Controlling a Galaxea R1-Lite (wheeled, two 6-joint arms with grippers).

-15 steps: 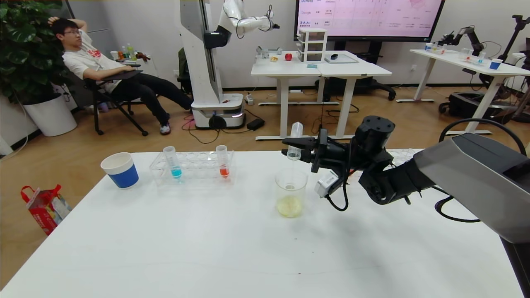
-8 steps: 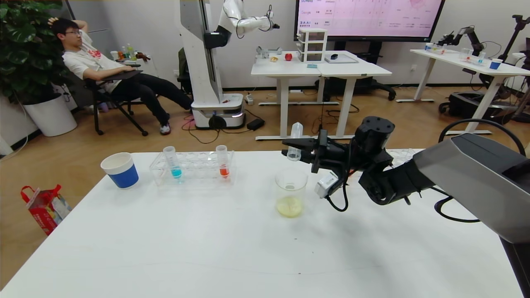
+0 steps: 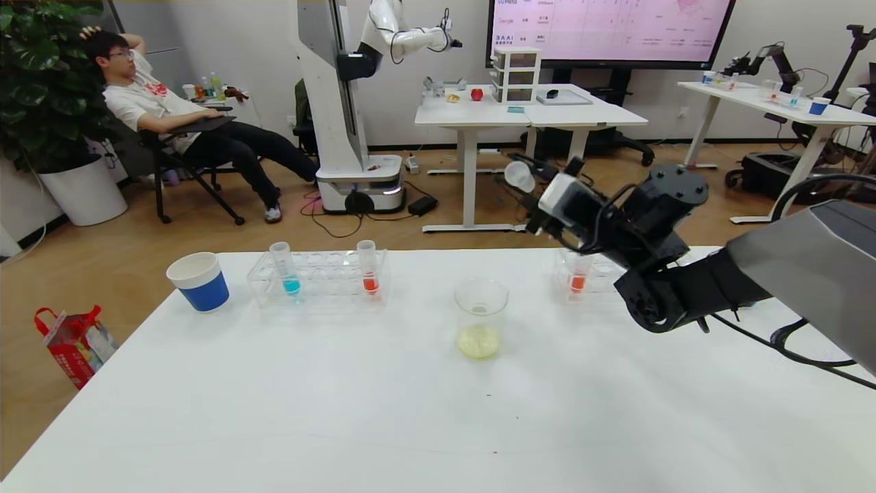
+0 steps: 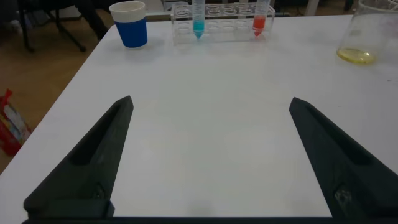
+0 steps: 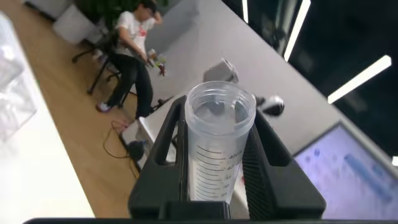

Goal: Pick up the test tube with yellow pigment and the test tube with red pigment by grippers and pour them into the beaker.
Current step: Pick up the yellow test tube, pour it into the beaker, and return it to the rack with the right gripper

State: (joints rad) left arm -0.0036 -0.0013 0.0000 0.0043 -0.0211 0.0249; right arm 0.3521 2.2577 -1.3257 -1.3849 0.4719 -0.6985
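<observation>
My right gripper [image 3: 528, 183] is shut on a clear test tube [image 3: 519, 177] that looks empty, held high above the table, behind and to the right of the beaker [image 3: 481, 316]. In the right wrist view the tube [image 5: 217, 146] sits between the black fingers [image 5: 171, 143]. The beaker holds a little yellow liquid and also shows in the left wrist view [image 4: 367, 31]. One red test tube [image 3: 578, 279] stands in a rack under my right arm; another [image 3: 368, 272] stands in the left rack. My left gripper [image 4: 210, 101] is open and empty over the near table.
The left clear rack [image 3: 318, 277] also holds a blue-liquid tube [image 3: 287, 270]. A blue paper cup [image 3: 198, 281] stands left of it. The right rack [image 3: 602, 270] is partly hidden by my right arm. A person sits in the far left of the room.
My right gripper has risen and swung right, away from above the beaker, turning the tube from mouth-down to mouth towards my head camera. The red tube in the right rack has come into view.
</observation>
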